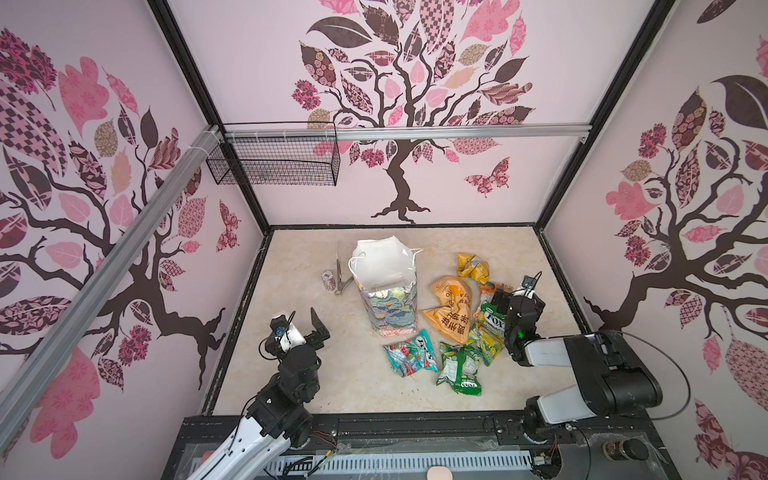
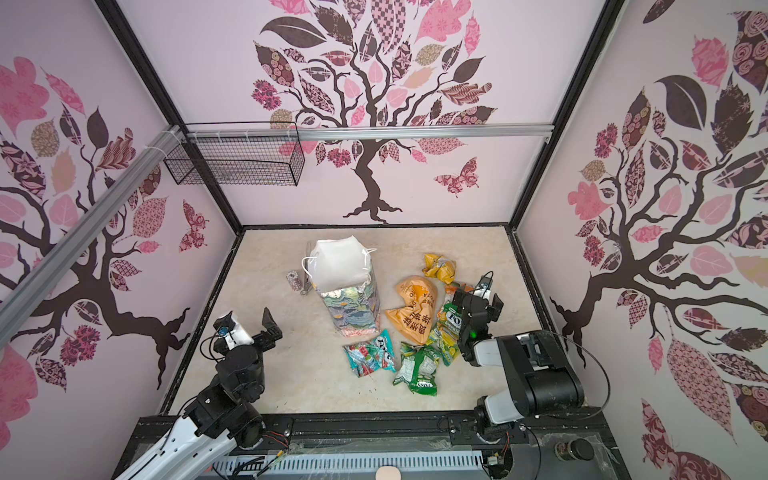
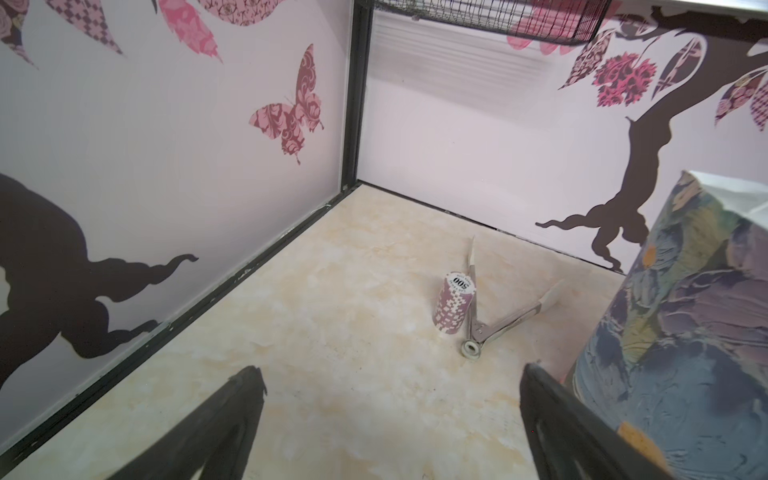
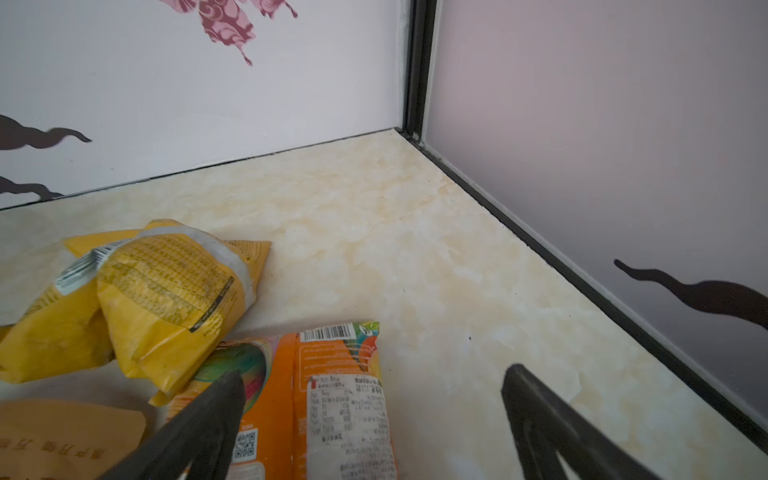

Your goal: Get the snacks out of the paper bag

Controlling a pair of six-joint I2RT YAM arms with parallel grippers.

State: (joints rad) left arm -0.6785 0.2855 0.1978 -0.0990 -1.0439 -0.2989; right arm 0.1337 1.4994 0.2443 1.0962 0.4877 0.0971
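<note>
Left of centre in both top views you see metal tongs [image 1: 340, 286] lying spread open on the marbled tabletop [image 1: 337, 390]. A small stack of purple-white chips [image 1: 328, 277] stands upright just beside them. A black wire basket [image 1: 274, 160] hangs at upper left, and a dark jar [image 1: 625, 449] sits at lower right.

Left claw [image 3: 390, 369], right claw [image 4: 372, 372], spread wide

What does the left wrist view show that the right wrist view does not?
Only the left wrist view: the upright floral paper bag, the metal tongs and the small patterned cylinder. Only the right wrist view: the crumpled yellow plastic snack packet, the orange-white packet and a corner of the large orange packet. Both: the beige marbled table, plus open jaws: left gripper, right gripper.
</note>
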